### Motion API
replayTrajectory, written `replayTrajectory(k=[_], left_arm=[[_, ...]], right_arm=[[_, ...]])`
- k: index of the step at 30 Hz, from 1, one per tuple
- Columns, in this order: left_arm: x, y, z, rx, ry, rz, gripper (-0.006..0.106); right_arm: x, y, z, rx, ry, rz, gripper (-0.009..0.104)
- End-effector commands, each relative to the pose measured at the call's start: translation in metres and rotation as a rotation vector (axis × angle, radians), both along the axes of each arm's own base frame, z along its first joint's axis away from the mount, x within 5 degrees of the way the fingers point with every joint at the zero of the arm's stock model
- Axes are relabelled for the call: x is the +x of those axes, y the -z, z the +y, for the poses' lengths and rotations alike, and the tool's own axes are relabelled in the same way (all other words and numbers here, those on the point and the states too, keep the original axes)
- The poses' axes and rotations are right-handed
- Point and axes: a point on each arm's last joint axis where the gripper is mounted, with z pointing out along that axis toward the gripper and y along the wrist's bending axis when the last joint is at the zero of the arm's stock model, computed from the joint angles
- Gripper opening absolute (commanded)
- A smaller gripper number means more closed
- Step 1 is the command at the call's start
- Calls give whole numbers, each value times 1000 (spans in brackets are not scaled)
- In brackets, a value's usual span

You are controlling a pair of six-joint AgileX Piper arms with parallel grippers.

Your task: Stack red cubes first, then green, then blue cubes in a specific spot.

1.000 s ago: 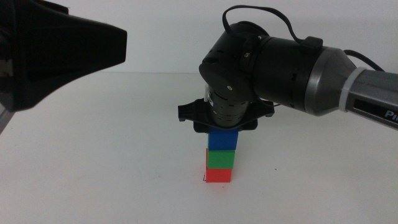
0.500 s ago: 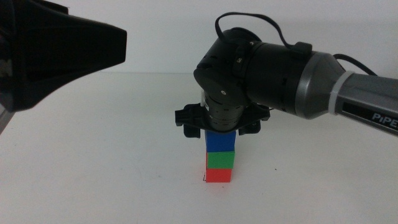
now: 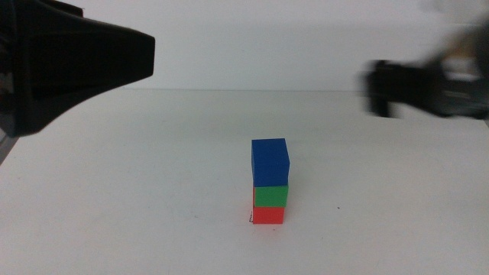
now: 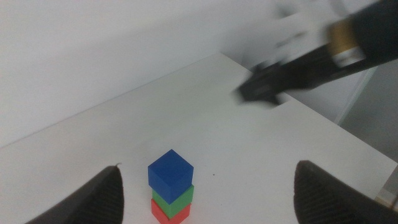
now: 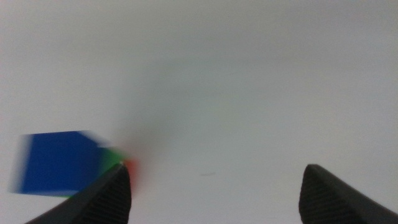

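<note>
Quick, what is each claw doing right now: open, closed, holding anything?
Left claw: open, holding nothing, raised above the table.
Right claw: open, holding nothing, off to the right of the stack.

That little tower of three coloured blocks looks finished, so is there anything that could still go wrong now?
Possibly. The small deep blue cube sits turned and slightly off-centre on the small bright green cube, which rests on the small bright red cube, so a jolt to the white table might topple it. The right gripper, jaws open and motion-blurred at the right side, could clip the stack if it swung back. The left gripper hangs open off to the left of it.
</note>
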Motion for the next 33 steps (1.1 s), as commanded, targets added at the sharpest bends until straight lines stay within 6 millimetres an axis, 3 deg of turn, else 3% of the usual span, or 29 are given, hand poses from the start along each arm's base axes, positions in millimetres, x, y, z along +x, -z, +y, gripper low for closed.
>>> replayTrajectory(k=[1, 5, 9, 21, 25, 29, 33], left_arm=[[0, -1, 1, -11, -6, -6, 94], [0, -1, 1, -11, -6, -6, 94], [0, -1, 1, -11, -6, -6, 94], [0, -1, 1, -11, -6, -6, 94], [8, 8, 7, -61, -95, -115, 94], [13, 40, 23, -152, -246, -234, 94], [2, 99, 51, -36, -421, -251, 94]], right_arm=[[-22, -4, -42, 4, -14, -65, 93], [-59, 8, -95, 42, -57, -184, 93], [-81, 19, -119, 73, -41, -316, 93], [-87, 19, -118, 126, -60, -342, 93], [-87, 19, -118, 128, -60, -344, 93], [-93, 21, -118, 133, -60, -347, 93], [-111, 15, -117, 215, -62, -397, 93]])
